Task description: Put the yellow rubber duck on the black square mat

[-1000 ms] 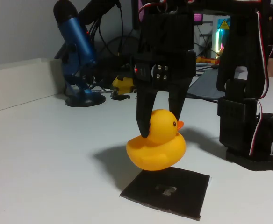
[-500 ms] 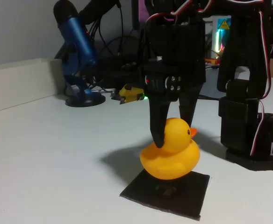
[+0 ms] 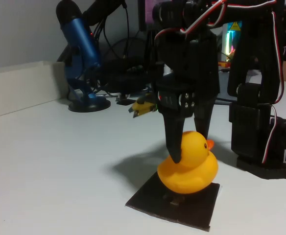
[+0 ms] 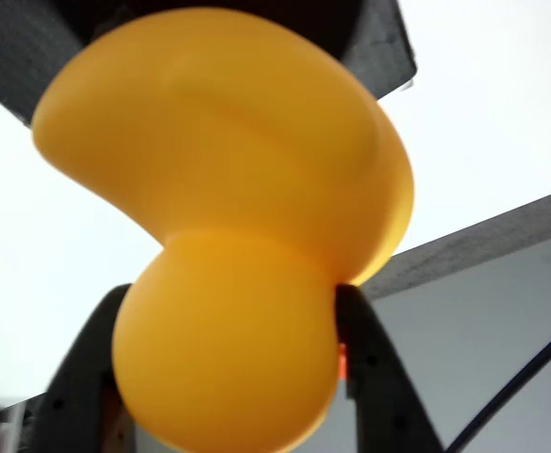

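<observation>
On the white bench [image 3: 59, 161], nearest the fixed camera, lies the thin black square mat [image 3: 202, 208]. The glossy yellow rubber duck [image 3: 188, 164] sits over it, its underside at or just above the mat's surface. The black two-finger hand [image 3: 188, 147] is closed on the duck's head from above. Placement looks nearly done; what remains is letting go and lifting clear. Behind stands a blue microphone [image 3: 79, 54].

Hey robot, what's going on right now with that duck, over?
Gripper shut on the yellow rubber duck's head. Duck low over the black square mat, contact unclear. Nothing in the way.
</observation>
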Robot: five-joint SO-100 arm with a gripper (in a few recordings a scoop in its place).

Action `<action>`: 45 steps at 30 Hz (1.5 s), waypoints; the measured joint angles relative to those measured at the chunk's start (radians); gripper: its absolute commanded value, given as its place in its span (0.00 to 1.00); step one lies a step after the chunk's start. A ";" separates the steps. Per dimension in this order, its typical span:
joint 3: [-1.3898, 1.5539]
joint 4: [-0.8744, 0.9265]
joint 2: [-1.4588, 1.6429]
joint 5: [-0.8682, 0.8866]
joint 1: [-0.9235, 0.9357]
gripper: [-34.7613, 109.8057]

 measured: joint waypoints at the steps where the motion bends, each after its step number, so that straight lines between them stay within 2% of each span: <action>1: 0.002 0.000 0.000 0.005 0.008 0.36; 8: 0.002 0.000 0.026 0.000 0.060 0.36; 45: 0.051 -0.048 0.051 0.003 0.061 0.36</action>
